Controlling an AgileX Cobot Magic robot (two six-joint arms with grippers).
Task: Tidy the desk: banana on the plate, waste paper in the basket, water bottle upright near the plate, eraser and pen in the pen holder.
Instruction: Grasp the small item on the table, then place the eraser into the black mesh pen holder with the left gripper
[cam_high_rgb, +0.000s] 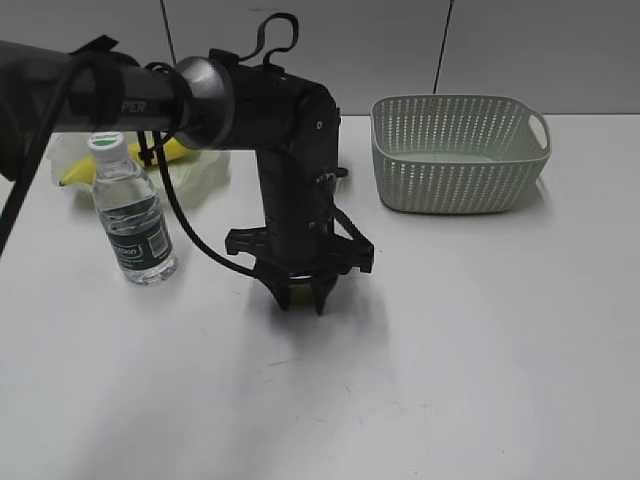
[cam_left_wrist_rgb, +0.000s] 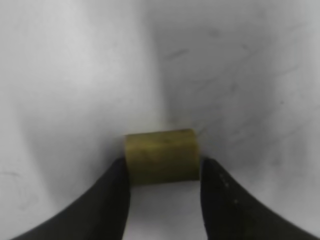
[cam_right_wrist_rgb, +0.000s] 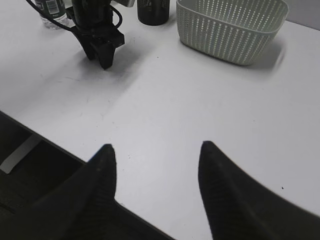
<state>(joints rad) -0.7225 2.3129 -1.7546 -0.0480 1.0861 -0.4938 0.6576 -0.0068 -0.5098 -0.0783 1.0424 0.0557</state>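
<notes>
A small olive-yellow eraser (cam_left_wrist_rgb: 161, 155) lies on the white desk (cam_high_rgb: 480, 350). My left gripper (cam_left_wrist_rgb: 163, 170) points straight down at the desk's middle (cam_high_rgb: 300, 295), a finger pressed on each side of the eraser. The water bottle (cam_high_rgb: 135, 215) stands upright beside the plate (cam_high_rgb: 208, 172), and the banana (cam_high_rgb: 172, 150) rests on that plate. My right gripper (cam_right_wrist_rgb: 156, 150) hangs open and empty over the desk's front edge. The black pen holder (cam_right_wrist_rgb: 152, 12) stands behind the left arm. The basket (cam_high_rgb: 460, 150) is at the back right. Pen and waste paper are out of view.
The left arm's dark body (cam_high_rgb: 295, 150) blocks the exterior view of the desk's back middle. The desk's front edge (cam_right_wrist_rgb: 55, 145) runs just under the right gripper's fingers.
</notes>
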